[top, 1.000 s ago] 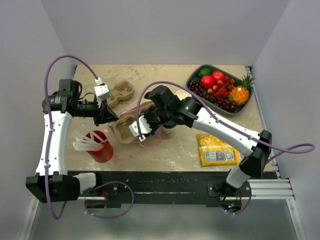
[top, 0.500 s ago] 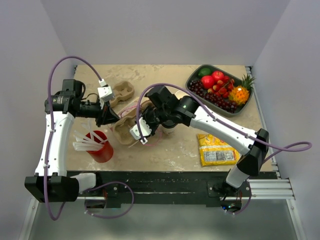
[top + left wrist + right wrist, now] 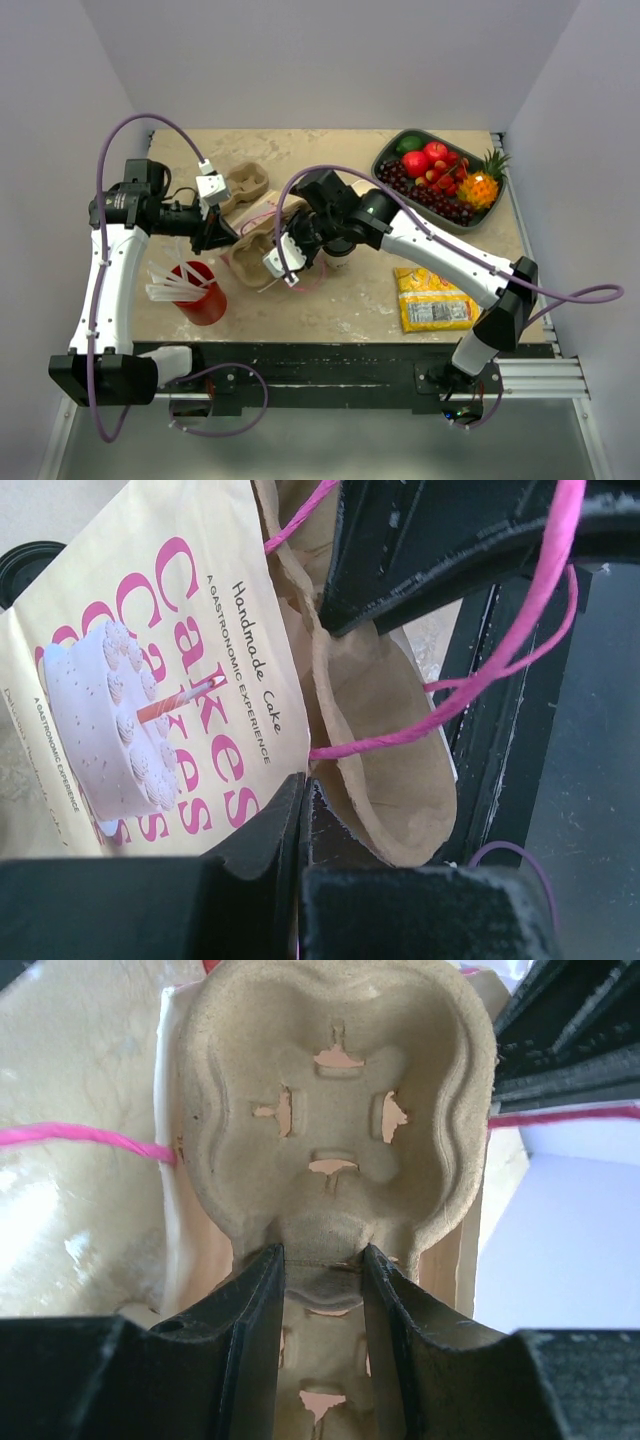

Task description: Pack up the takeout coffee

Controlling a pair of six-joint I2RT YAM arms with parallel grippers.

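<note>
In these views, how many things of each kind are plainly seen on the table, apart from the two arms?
Pulp cup carrier: 2
Paper bag: 1
Red cup with straws: 1
Yellow packet: 1
Fruit tray: 1
Takeout coffee: 1
Total: 7

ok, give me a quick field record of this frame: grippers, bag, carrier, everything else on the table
left gripper: shut on the edge of the paper bag, holding its mouth open
right gripper: shut on the middle ridge of the cup carrier
cup carrier: partly in the bag mouth; the cell in view is empty
takeout coffee: on the table, partly under the right arm
second carrier: on the table behind the bag
red cup: near left, straws in it
fruit tray: far right
yellow packet: near right
</note>
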